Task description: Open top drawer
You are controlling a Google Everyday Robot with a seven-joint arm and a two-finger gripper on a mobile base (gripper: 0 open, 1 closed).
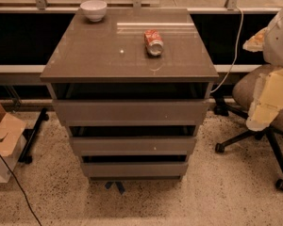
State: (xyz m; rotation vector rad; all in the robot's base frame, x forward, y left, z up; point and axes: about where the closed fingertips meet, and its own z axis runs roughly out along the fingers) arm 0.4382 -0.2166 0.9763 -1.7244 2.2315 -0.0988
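Cabinet inspected from the front. Its glossy grey-brown worktop [94, 55] carries two items: a white bowl [93, 10] upright at the rear left corner, and a red can [153, 42] lying on its side right of centre, well apart from the bowl. The can bears white lettering, not legible from here; no other labels or writing can be read. The top drawer [131, 111] sits directly beneath the worktop, a flat handleless front with a dark gap above it; whether it is pulled out at all cannot be determined. Two shorter drawer fronts [133, 145] lie below it. The tool [268, 100], cream-coloured, hangs to the right of the cabinet, clear of it and touching no drawer, in front of an office chair [240, 91]; it is spread wide open. A white arm housing [279, 34] sits above it. A white cable [233, 46] runs down behind the cabinet's right side. Left of the cabinet stands an open cardboard box [4, 135]. Floor [226, 192] is speckled terrazzo; a metal rail [19, 68] and dark glazing run behind the cabinet.
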